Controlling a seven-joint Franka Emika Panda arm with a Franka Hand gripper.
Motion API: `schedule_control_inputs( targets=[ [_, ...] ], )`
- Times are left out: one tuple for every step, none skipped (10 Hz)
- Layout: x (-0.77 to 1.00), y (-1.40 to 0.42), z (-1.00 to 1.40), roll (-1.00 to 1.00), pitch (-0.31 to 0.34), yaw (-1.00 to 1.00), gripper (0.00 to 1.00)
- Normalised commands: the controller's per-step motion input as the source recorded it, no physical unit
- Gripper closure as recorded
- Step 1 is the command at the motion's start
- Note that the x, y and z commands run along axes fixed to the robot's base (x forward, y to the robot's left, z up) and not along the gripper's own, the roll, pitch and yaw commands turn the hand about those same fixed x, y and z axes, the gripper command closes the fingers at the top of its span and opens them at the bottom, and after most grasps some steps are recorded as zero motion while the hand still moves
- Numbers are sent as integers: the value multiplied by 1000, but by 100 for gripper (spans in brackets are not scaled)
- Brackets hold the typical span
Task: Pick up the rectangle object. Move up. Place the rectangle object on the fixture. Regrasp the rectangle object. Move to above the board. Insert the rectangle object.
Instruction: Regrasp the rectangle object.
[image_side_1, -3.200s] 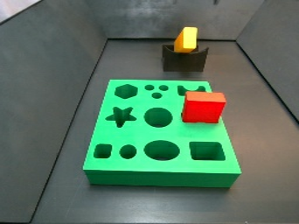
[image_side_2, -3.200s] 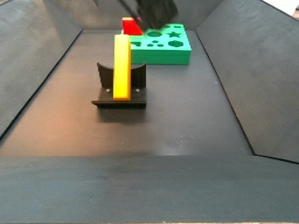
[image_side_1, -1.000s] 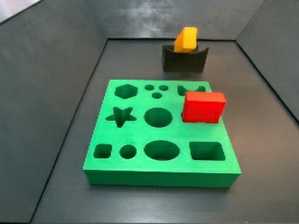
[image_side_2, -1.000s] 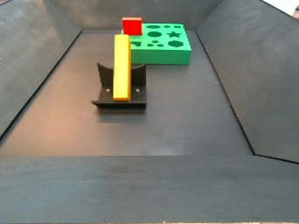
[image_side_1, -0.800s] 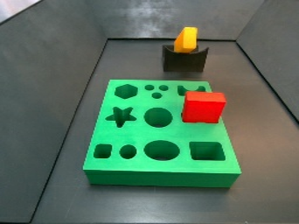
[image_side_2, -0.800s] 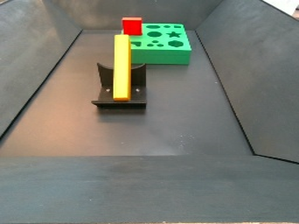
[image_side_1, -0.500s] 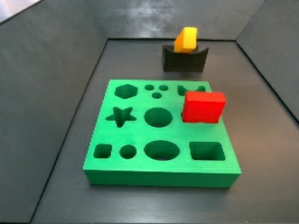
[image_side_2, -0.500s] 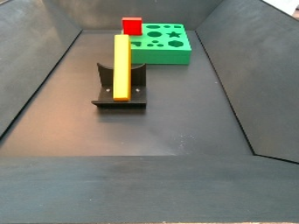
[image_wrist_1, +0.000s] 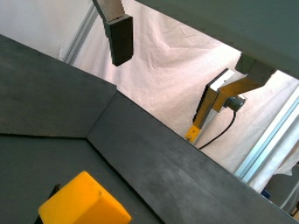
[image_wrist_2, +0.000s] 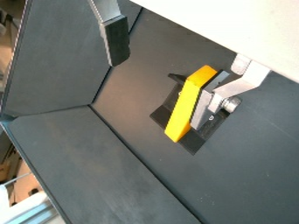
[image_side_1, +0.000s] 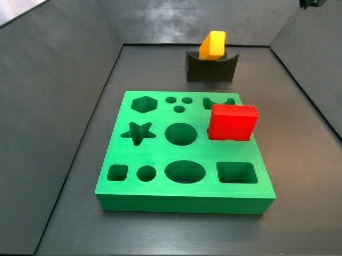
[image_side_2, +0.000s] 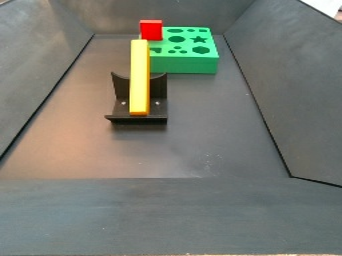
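Rectangle object (image_side_2: 139, 74) stands on edge in the fixture (image_side_2: 138, 101), seen in both side views (image_side_1: 214, 44), well apart from the green board (image_side_1: 186, 150), where a red cube (image_side_1: 233, 122) sits. In a wrist view the gripper (image_wrist_2: 176, 52) hangs high above the block, jaws spread wide and empty, one finger (image_wrist_2: 115, 38) clearly visible.

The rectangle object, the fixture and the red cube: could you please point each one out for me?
rectangle object (image_side_2: 139, 74): side view, middle of its yellow front face.
fixture (image_side_2: 138, 113): side view, dark base below the block.
red cube (image_side_1: 233, 123): side view, its front face, on the board.
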Motion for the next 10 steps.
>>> schedule_control_inputs(
  targets=[
    [93, -57, -11, 154, -19, 209, 0],
    [37, 45, -1000, 19, 4, 182, 0],
    [40, 46, -1000, 19, -3, 156, 0],
    [49, 45, -1000, 24, -40, 134, 0],
    [59, 39, -1000, 39, -84, 110, 0],
    [63, 38, -1000, 50, -98, 84, 0],
    [68, 34, -1000, 51, -108, 58, 0],
    [72, 32, -1000, 56, -109, 31, 0],
    [81, 27, -1000, 57, -108, 1, 0],
    [83, 27, -1000, 55, -92, -16, 0]
  ],
)
